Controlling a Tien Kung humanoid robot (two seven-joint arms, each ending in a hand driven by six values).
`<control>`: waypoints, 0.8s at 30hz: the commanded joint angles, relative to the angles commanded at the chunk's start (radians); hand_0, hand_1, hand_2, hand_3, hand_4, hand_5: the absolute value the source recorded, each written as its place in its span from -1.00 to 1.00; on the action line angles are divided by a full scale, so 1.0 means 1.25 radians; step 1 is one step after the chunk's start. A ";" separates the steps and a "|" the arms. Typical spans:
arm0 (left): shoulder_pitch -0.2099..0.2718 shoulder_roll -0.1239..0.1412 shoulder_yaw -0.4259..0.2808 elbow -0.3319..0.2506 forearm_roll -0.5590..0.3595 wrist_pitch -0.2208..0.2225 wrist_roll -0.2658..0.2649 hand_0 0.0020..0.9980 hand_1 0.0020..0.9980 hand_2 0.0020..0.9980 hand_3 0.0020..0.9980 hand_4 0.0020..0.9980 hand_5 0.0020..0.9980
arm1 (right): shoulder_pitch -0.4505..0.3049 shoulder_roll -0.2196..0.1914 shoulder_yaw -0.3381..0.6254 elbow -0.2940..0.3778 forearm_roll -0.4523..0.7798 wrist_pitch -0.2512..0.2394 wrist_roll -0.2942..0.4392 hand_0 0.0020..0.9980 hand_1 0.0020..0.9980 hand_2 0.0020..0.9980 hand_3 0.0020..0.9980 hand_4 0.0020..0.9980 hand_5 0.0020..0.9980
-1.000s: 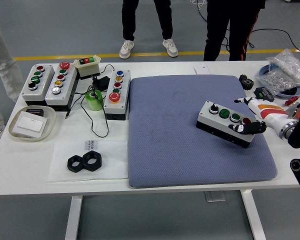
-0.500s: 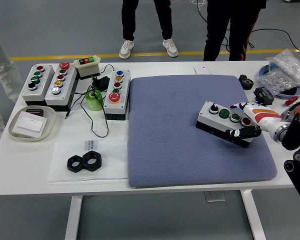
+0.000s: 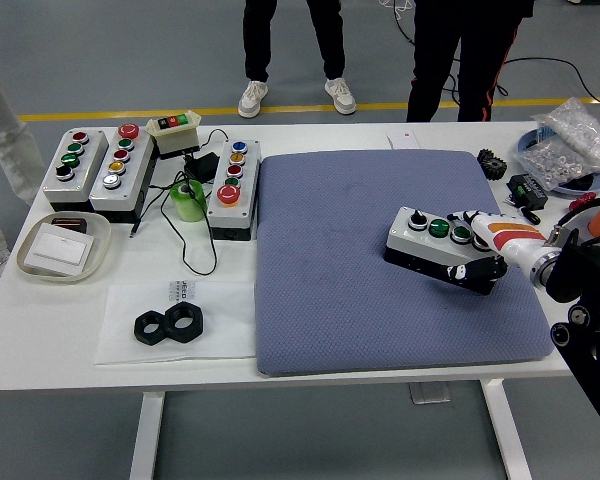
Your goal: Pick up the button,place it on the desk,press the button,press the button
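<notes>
Button box [image 3: 437, 247] seen against the blue mat [image 3: 360, 290], right side, not yet held by the right hand [image 3: 482, 245].
Open fingers are around its right end; two people stand beyond the white table [image 3: 310, 362].

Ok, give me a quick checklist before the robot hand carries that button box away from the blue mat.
1. Grasp: the right robot hand is open around the right end of the button box, fingers on top, thumb on the front side. Not closed yet.
2. Box attitude: it is seen against the blue mat; whether it touches the mat, cannot tell.
3. Surroundings: the mat around the box is bare. Ok.
4. Button access: the black knob and green buttons show; the rightmost button is hidden under the fingers. Not ok for pressing.
5. Left arm: not in view. Cannot tell.
6. Bystanders: people stand beyond the table's far edge, no hands over it. Ok.
</notes>
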 joint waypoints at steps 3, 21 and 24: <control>-0.001 0.000 0.003 0.000 -0.004 0.001 -0.001 0.48 0.83 0.97 0.90 0.22 1.00 | 0.006 0.001 -0.004 0.002 0.000 0.003 0.000 0.89 0.82 0.86 0.81 0.67 -0.10; -0.003 0.000 0.004 0.000 -0.009 0.002 -0.001 0.49 0.83 0.97 0.90 0.22 1.00 | 0.051 0.007 -0.045 -0.025 0.000 0.037 0.005 0.90 0.84 0.91 1.00 0.67 -0.13; -0.004 -0.001 0.003 0.000 -0.009 0.003 -0.001 0.48 0.83 0.97 0.90 0.22 1.00 | 0.053 0.009 -0.055 -0.030 0.000 0.038 0.008 0.90 0.85 0.90 0.98 0.67 -0.14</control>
